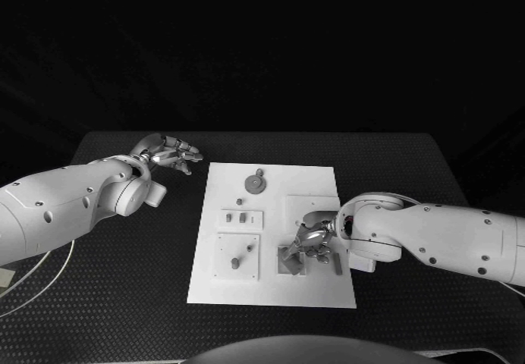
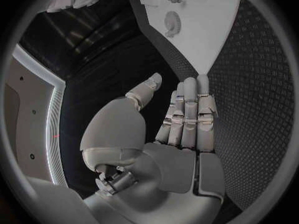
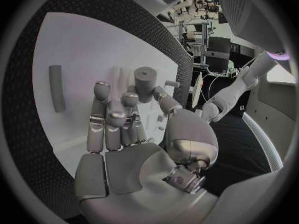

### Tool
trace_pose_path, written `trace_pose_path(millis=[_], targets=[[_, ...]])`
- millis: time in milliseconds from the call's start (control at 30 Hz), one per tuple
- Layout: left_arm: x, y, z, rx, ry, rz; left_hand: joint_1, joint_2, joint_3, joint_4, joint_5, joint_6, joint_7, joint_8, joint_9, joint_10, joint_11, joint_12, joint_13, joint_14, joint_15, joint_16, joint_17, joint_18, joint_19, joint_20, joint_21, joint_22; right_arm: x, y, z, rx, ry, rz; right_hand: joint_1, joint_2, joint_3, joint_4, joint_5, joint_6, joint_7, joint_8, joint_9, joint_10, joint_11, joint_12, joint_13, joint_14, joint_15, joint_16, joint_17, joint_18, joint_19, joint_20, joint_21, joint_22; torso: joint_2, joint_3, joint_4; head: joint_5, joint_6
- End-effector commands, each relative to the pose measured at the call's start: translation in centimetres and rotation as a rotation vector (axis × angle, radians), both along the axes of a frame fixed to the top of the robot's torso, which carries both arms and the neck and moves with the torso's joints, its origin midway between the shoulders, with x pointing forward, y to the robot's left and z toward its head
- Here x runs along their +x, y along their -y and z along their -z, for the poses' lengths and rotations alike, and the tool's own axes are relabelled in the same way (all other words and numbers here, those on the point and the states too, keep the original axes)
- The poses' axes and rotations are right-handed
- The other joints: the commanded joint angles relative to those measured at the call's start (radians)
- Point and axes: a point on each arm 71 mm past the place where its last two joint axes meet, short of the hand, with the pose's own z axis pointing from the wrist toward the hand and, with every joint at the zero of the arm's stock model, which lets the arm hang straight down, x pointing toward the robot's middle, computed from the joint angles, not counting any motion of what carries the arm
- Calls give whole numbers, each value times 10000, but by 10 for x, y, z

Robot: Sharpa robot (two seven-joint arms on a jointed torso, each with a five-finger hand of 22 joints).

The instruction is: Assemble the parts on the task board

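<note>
The white task board point(image 1: 274, 284) lies in the middle of the table. My right hand point(image 1: 314, 243) is low over its right side, where the right wrist view shows a grey cylinder part point(image 3: 147, 83) upright between the thumb and a fingertip point(image 3: 131, 100), apparently pinched. A grey bar point(image 3: 56, 87) lies flat on the board point(image 3: 81, 50) beside the hand. My left hand point(image 1: 170, 154) hovers off the board's far left corner, fingers straight, thumb apart, holding nothing point(image 2: 187, 114). A round disc part point(image 1: 255, 184) sits near the board's far edge.
Small parts stand in square plates on the board's left half point(image 1: 235, 218), point(image 1: 237, 263). Black table mat point(image 1: 438, 303) surrounds the board. A white cable point(image 1: 44, 284) loops at the table's left edge. The disc point(image 2: 172, 21) lies ahead of the left hand.
</note>
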Motion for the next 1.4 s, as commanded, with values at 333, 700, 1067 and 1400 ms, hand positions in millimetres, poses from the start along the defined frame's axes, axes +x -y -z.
trace_pose_path(millis=[333, 700, 1067, 1400], targets=[[0, 2, -1, -84, -6, 125, -80, 8, 23, 66, -47, -72, -10, 55, -12, -80, 8, -38, 13, 38, -24, -53, 14, 202, 6, -6, 61, -15, -3, 0, 3, -825, 318, -653, -429, -631, 269, 507, 32, -6, 56, -100, 19, -68, 13, 39, -34, -7, -62, -66, 21, 121, 61, 17, 24, 197, -5, 3, -14, -5, 13], [0, 2, -1, -88, -4, 138, -80, 7, 23, 68, -48, -76, -9, 55, -14, -82, 8, -39, 14, 38, -24, -53, 15, 201, 5, -4, 61, -16, -4, -3, 2, -959, 609, -903, -843, -1606, 651, 1588, 28, 49, 27, -117, 91, -42, -17, 108, -32, 29, -90, -32, 61, 121, 121, -48, 35, 205, -3, 8, -17, -20, 26], [0, 2, -1, -88, -7, 141, -86, 8, 22, 74, -48, -79, -7, 55, -15, -82, 9, -38, 16, 38, -23, -54, 15, 200, 4, -3, 60, -16, -3, -4, 1, -1118, 976, -1054, -988, -2102, 934, 2358, 28, 188, -35, -61, 198, 64, -79, 203, -7, 109, -150, 34, 108, 121, 209, -115, 110, 211, -3, 8, -15, -19, 12], [0, 1, 0, -76, -19, 113, -95, 10, 20, 83, -48, -81, -6, 55, -16, -82, 10, -38, 17, 37, -22, -55, 16, 199, 3, -2, 60, -17, -5, 0, -2, -828, 1215, -1149, -1042, -2581, 1047, 2949, -35, 221, -60, -55, 276, 98, -104, 225, 3, 133, -175, 49, 130, 121, 226, -156, 165, 216, -6, 9, -16, -17, 29]])
